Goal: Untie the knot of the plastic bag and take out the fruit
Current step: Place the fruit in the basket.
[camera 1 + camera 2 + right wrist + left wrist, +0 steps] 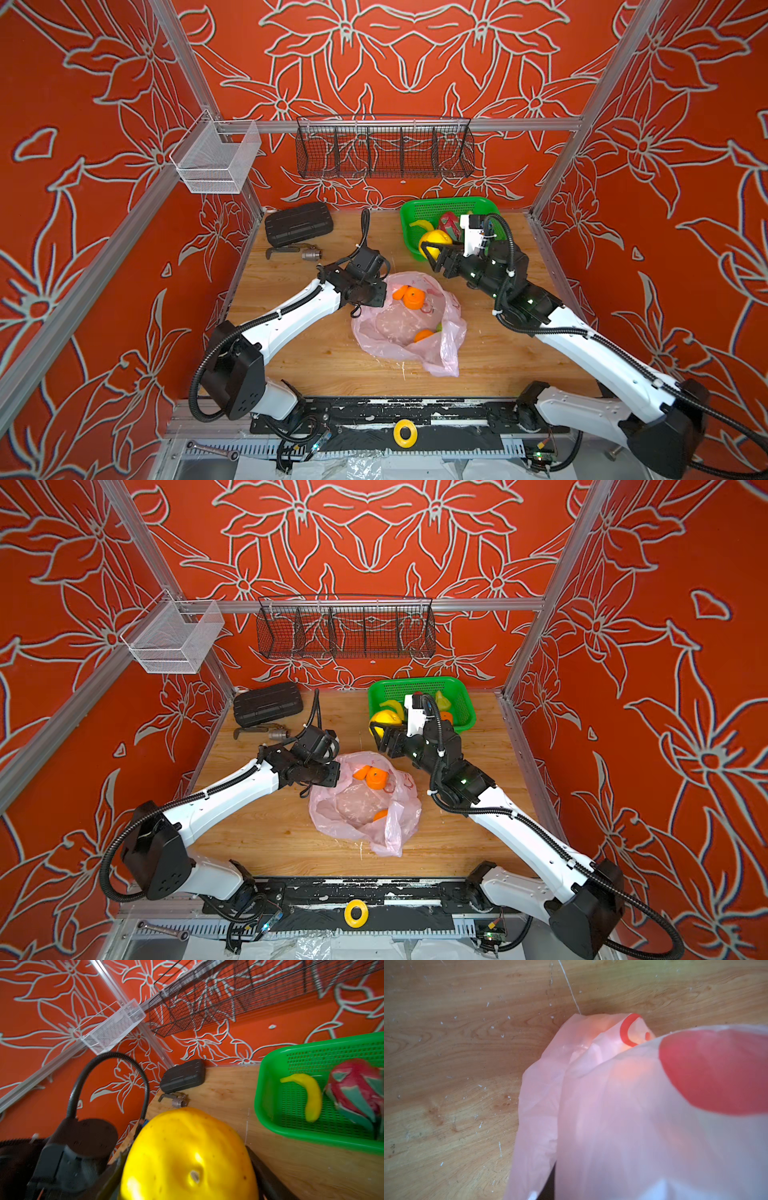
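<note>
The pale pink plastic bag (409, 328) (361, 808) lies open on the wooden table, and no knot shows. Inside it I see two oranges (413, 297) at the far side and another (424, 335) lower down. My left gripper (380, 293) (334, 771) sits at the bag's far-left rim. In the left wrist view the bag's film (612, 1105) covers the jaws. My right gripper (432, 249) is shut on a round yellow fruit (436, 241) (187, 1157), with a finger (268, 1178) on each side, just in front of the green basket (415, 208).
The green basket (270, 1076) holds a dragon fruit (357, 1088), a banana (309, 1095), a green pear (442, 701) and an orange (446, 717). A black case (298, 224) and a metal tool (295, 251) lie at the back left. Wire baskets hang on the back wall.
</note>
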You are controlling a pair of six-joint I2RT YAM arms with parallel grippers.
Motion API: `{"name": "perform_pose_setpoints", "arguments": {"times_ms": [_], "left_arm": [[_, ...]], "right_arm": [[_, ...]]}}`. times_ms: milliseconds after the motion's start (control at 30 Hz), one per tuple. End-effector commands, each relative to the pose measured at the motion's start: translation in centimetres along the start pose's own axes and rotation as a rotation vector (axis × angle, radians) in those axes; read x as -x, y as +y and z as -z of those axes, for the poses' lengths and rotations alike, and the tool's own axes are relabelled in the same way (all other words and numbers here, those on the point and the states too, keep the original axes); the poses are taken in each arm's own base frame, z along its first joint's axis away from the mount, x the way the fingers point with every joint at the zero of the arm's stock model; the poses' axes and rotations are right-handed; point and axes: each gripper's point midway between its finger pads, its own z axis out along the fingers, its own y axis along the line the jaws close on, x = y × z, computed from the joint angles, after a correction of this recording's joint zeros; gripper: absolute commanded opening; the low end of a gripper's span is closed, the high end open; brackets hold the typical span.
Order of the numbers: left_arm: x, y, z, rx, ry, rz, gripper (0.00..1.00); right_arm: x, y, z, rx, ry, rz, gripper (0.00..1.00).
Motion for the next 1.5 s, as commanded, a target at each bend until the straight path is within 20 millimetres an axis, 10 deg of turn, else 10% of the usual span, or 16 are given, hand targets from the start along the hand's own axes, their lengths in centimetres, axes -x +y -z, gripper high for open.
{"name": "perform_pose_setpoints", "arguments": {"times_ms": [0,300,600,1033,1467], "left_arm": [[-0.2,1.0,0.6,0.026,-0.018,0.021,0.21],[-3.1,4.7,0.7,0.065,0.004,0.141,0.08],[-3.8,7.1,2.3,0.083,-0.030,0.214,0.05],[-1.3,7.4,6.9,0.059,-0.147,0.245,0.52],[1.8,4.5,11.3,-0.077,-0.238,0.220,0.91]], "right_arm": [[1.7,-1.7,-0.2,-0.060,-0.046,-0.038,0.59],[3.6,-6.8,-1.8,-0.202,-0.044,-0.006,0.59],[2.2,-13.9,-8.7,-0.279,0.116,-0.046,0.59],[-4.4,-20.7,-20.7,-0.282,0.296,-0.107,0.57],[-6.1,-25.4,-28.5,-0.316,0.302,-0.050,0.59]]}}
